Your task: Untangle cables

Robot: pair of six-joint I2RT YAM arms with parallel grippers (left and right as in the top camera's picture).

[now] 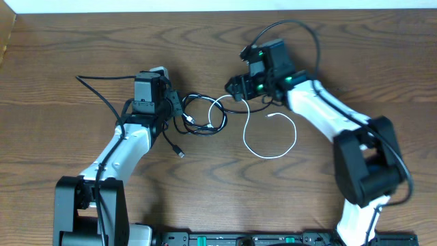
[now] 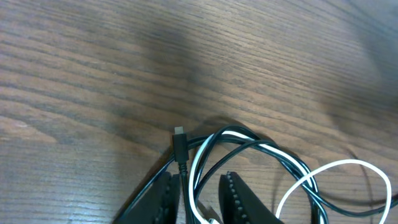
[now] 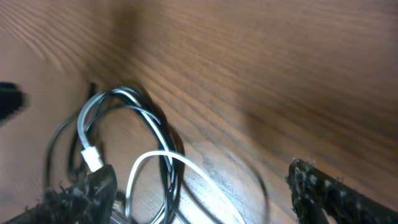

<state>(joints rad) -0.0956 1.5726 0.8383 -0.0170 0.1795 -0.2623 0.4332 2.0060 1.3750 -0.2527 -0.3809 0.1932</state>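
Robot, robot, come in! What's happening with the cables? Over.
Left gripper partly open astride the cables. Right gripper wide open beside them. White cable looped through the black, not yet apart. Nothing blocking.

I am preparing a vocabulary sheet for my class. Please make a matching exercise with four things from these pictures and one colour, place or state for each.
Things:
1 right fingers
2 white cable
3 black plug
4 table

Descriptions:
a brown wood
b wide apart
c just ahead of the left fingers
d big loop to the right of the black tangle

Pairs: 1-b, 2-d, 3-c, 4-a
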